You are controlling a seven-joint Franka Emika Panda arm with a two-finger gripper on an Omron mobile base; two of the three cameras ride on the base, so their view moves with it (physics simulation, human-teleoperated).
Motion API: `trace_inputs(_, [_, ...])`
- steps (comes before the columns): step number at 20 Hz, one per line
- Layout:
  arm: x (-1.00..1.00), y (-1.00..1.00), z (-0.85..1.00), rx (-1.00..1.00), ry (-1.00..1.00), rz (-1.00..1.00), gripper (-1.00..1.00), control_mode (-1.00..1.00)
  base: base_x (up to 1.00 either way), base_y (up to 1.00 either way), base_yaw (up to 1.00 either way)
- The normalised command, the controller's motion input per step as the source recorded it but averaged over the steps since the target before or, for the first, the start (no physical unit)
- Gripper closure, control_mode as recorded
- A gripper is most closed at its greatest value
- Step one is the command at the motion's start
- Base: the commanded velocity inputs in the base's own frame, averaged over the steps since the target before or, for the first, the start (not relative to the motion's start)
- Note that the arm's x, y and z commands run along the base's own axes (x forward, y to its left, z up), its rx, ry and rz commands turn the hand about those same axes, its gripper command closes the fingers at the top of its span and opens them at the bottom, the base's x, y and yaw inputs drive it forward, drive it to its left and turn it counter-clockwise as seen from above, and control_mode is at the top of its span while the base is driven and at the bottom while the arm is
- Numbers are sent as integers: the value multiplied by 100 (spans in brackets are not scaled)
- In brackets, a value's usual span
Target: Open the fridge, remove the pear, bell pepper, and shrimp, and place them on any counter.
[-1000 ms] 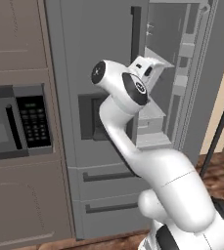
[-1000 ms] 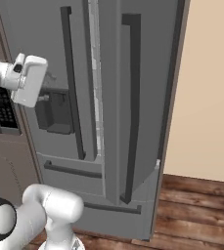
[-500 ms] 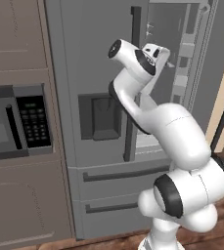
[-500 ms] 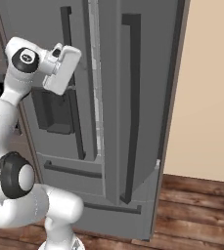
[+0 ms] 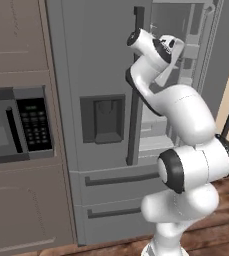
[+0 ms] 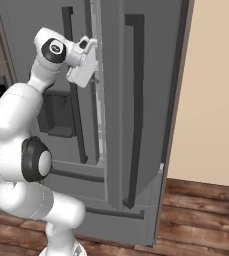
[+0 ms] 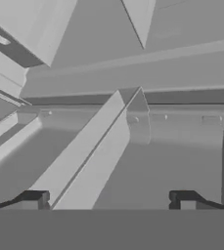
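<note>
The grey steel fridge has its left door shut and its right door partly open. Pale shelves show inside the upper compartment. My gripper is raised to upper-shelf height at the mouth of the opening, just past the left door's dark handle. From the right side, the gripper sits in the gap between the two doors. In the hand view the gripper is open with nothing between its tips, facing grey shelf edges. Pear, bell pepper and shrimp are hidden; the counter is out of view.
A grey microwave with a keypad is set into brown cabinets left of the fridge. The dispenser panel and two bottom drawers lie below my hand. A beige wall stands beyond the open door, over wooden floor.
The arm has swung up and over to the right, carrying the hand from in front of the left door to the open compartment. The jaws stayed open.
</note>
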Motion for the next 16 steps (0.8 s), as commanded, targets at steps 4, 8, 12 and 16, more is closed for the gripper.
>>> trace_inputs(4, [-30,-100,7,0,-4,0,-100,-100,0,0,0])
trace_inputs(8, [-81,-100,1,0,-11,0,-100,-100,0,0,0])
trace_inputs(12, [-97,-100,7,1,-15,0,-100,-100,0,0,0])
trace_inputs(16, [-68,-100,27,8,-13,0,-100,-100,0,0,0])
